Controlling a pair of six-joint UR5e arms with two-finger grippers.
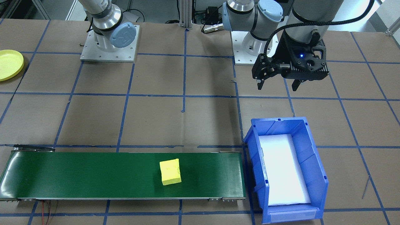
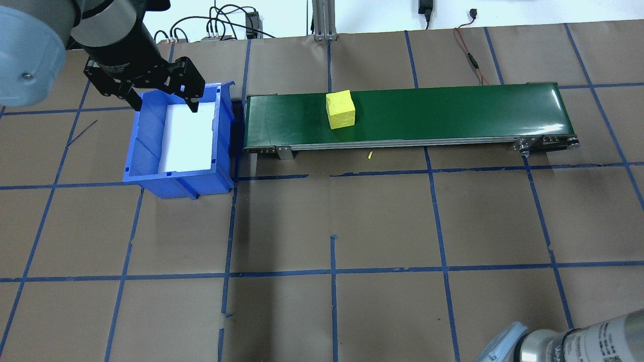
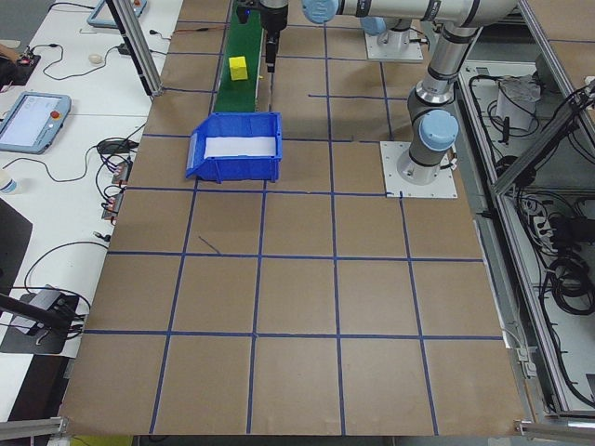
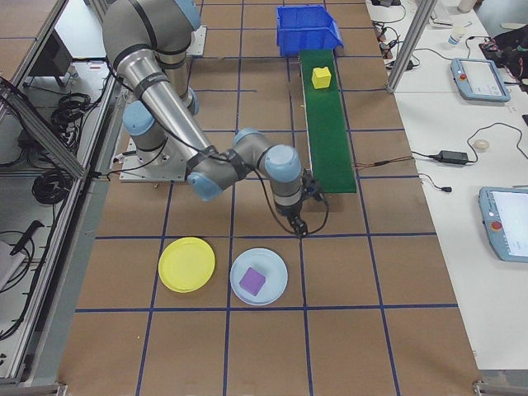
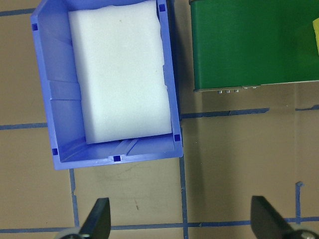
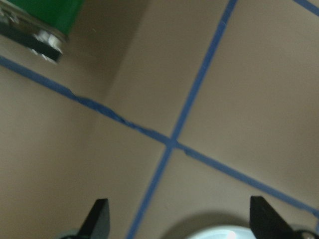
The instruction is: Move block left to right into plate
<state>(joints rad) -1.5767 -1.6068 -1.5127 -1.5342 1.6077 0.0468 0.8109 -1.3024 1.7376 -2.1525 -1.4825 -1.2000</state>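
Observation:
The block [image 1: 170,172] is a yellow cube lying near the middle of the green conveyor belt [image 1: 93,175]; it also shows in the overhead view [image 2: 340,109] and at the right edge of the left wrist view [image 5: 316,35]. The yellow plate [image 1: 9,64] rests on the table on my right side, far from the belt [image 4: 187,264]. My left gripper [image 1: 277,85] hangs open and empty above the blue bin's near end [image 2: 165,106] [image 5: 182,224]. My right gripper [image 4: 299,227] hovers open and empty over the table off the belt's right end [image 6: 180,221].
A blue bin [image 1: 312,162] lined with white foam stands at the belt's left end. Beside the yellow plate lies a light-blue plate [image 4: 276,266] holding a purple block [image 4: 252,281]. Blue tape lines grid the brown table.

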